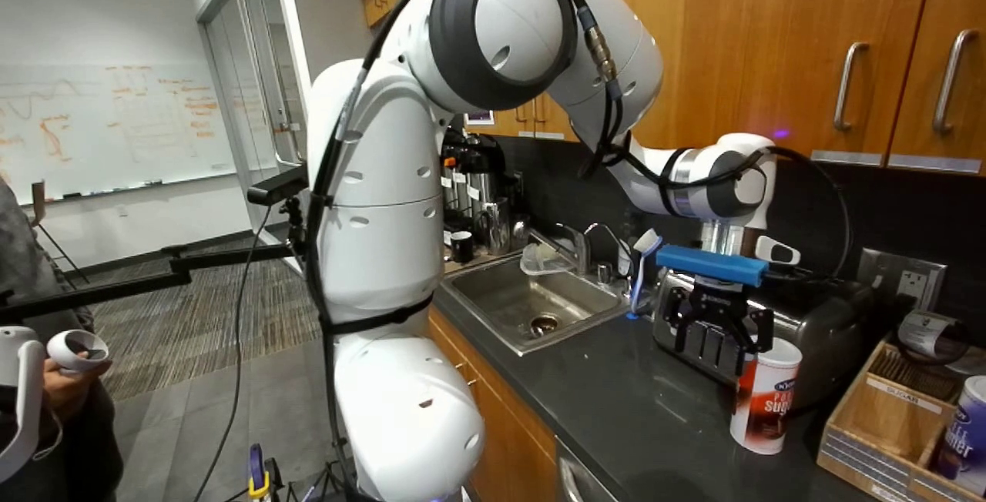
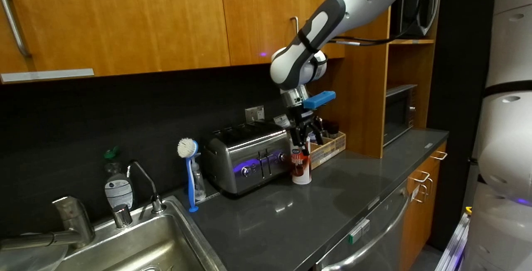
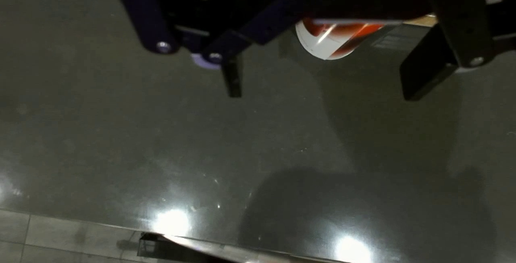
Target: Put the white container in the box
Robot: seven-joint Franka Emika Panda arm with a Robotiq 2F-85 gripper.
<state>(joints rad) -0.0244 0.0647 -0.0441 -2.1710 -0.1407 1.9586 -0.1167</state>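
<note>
Upright on the dark counter stands the white container (image 1: 774, 402), a canister with red markings and a sugar label; it also shows in an exterior view (image 2: 300, 169). My gripper (image 1: 714, 352) is beside its upper part, fingers spread wide with nothing held. From another angle the gripper (image 2: 314, 146) overlaps the canister's top. In the wrist view only the canister's lower end (image 3: 326, 41) shows, behind the linkage, while the gripper (image 3: 322, 95) spans bare counter. To the canister's right is the low tan box (image 1: 863, 452), with compartments and a "sugar" label; also in an exterior view (image 2: 331, 153).
A silver toaster (image 2: 249, 158) stands against the wall right behind the canister. A purple-labelled canister (image 1: 963, 440) and other items sit in the box. Along the counter are a blue dish brush (image 2: 190, 179) and the sink (image 1: 493, 317). Wooden cabinets (image 1: 739, 48) hang above.
</note>
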